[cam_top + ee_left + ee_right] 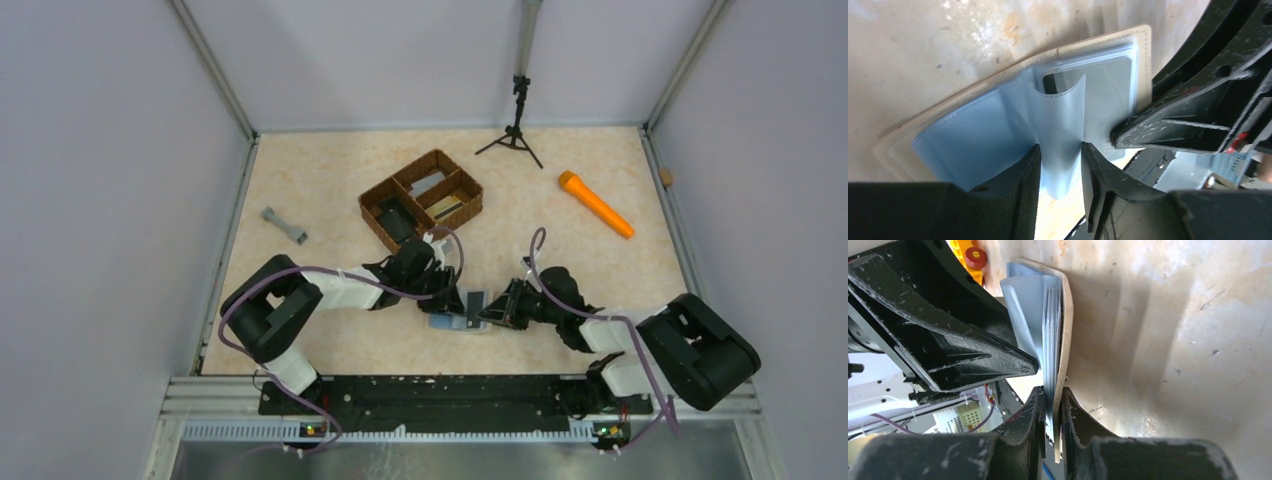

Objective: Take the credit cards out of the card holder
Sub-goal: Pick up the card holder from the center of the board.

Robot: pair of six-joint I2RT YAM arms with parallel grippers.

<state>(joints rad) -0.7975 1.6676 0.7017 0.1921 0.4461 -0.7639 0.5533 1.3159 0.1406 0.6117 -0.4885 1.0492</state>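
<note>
- Left claw (1060, 150) was seen opening around a pale blue inner sleeve (1060, 112) of the card holder (973, 135), which was spread open on the table (948, 40) directly beneath it.
- Right claw (1052, 395) was clamped on the holder's edge, just opposite.
- Wicker tray (420, 200) was set well beyond both.

Your two arms are built alike: the left arm (275, 320) and right arm (695, 352) carry bulky black joint housings linked by white segments, and a purple cable (531, 250) loops loosely along each. Both bolt to a black rail (440, 392) at the near edge. The left gripper (1060, 167) and right gripper (1053, 412) have matte black fingers, scuffed and scratched pale, with what looks like a finely textured inner pad.
</note>
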